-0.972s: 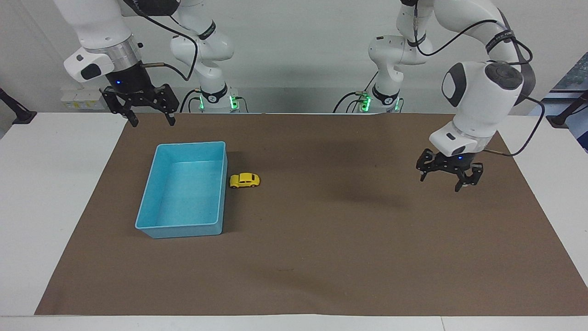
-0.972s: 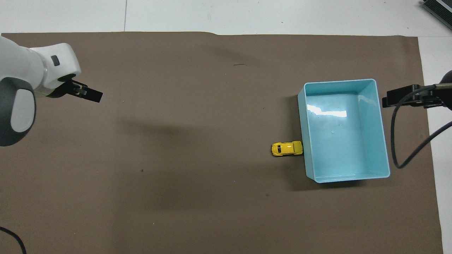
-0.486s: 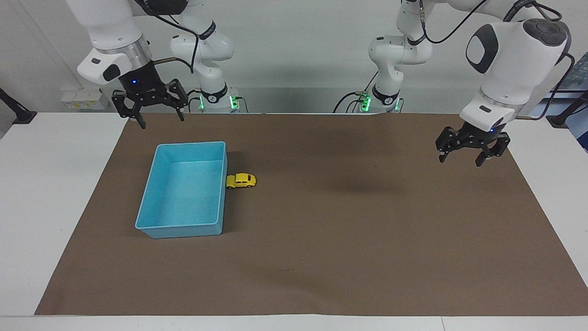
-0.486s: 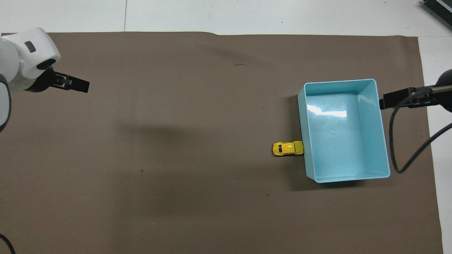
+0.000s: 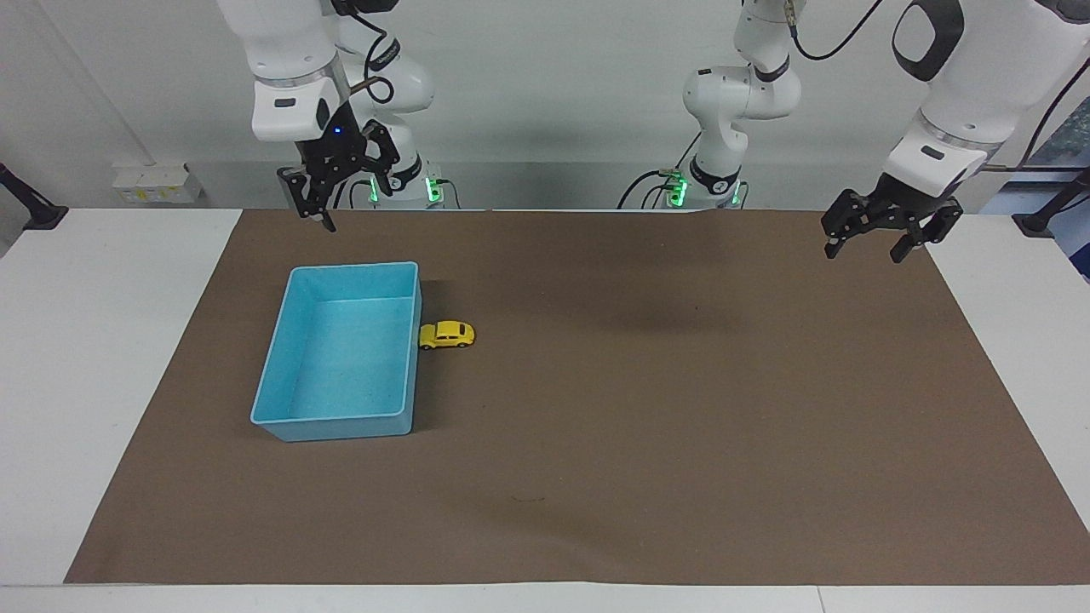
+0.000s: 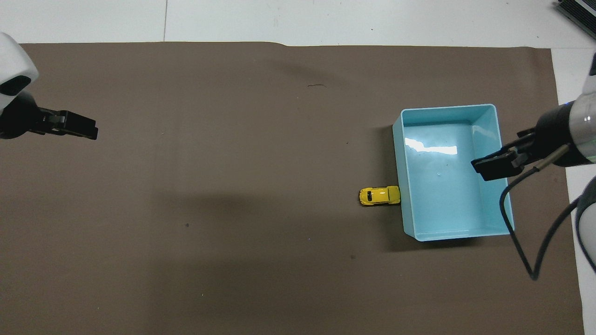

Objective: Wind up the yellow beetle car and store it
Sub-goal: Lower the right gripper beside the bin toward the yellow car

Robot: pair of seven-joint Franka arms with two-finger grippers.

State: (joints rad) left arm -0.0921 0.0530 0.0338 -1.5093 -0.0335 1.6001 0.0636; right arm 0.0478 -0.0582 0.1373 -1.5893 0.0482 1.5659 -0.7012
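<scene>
Nearest the robots, both arms hang raised over their own edge of the tabletop (image 5: 51, 340): the right gripper (image 5: 322, 194) is up over the brown mat (image 5: 681, 426) just short of the bin (image 5: 417, 298), its jaws spread and empty; the left gripper (image 5: 877, 234) is up over the mat's corner at the left arm's end, jaws spread and empty, well apart from everything. Farther out, the car (image 5: 447, 335) stands on its wheels on the mat, one end touching or all but touching the bin's long wall on the side toward the left arm's end, still outside it. The car looks like a small, hard, light shell with a glossy rounded roof, so it will likely slip if pinched on the dome and roll away if nudged. The safer hold is probably across its flat flanks, low near the wheel arches, approached from above. The end by the wall leaves little room there, so the jaws should close across the car's width, not along its length. The bin, farther still at its outer end, lies open and empty, its wall low enough for an easy drop.
</scene>
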